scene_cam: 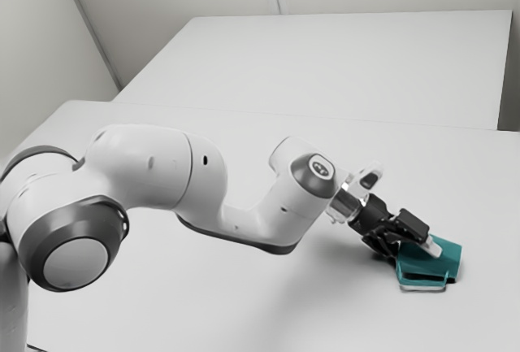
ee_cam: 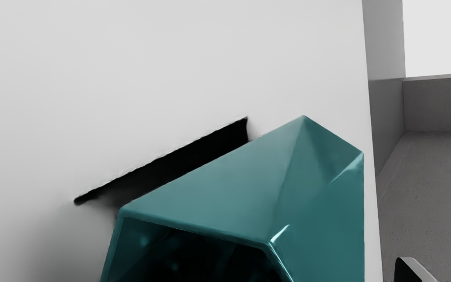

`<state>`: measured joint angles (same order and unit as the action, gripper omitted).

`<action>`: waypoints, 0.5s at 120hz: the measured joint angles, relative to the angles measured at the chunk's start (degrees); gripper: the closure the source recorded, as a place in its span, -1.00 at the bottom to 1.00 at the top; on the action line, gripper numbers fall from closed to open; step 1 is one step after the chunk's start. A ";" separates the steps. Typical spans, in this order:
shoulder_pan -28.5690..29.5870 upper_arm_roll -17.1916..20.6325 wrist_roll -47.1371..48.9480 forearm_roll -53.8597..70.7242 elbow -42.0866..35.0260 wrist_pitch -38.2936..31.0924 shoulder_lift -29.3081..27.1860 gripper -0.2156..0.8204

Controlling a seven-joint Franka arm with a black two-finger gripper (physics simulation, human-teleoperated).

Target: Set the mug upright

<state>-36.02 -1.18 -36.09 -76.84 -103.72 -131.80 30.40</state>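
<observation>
At the exterior view's lower right the teal mug [scene_cam: 449, 259] lies on its side, mouth toward the pincer [scene_cam: 418, 254], which stands wide, 1 fingertip [ee_cam: 405, 270] clear of the wall. I'd centre the grip before squeezing, then tip it slowly base-down.
</observation>
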 joint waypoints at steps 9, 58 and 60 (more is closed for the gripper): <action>-0.14 -0.03 -0.26 -0.22 0.17 -0.13 0.05 -0.33; -0.43 0.02 -1.15 -1.82 0.25 -1.35 0.02 0.19; -0.43 0.03 -1.14 -1.88 0.25 -1.39 -0.01 0.21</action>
<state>-36.45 -1.14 -37.23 -78.72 -103.47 -133.18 30.39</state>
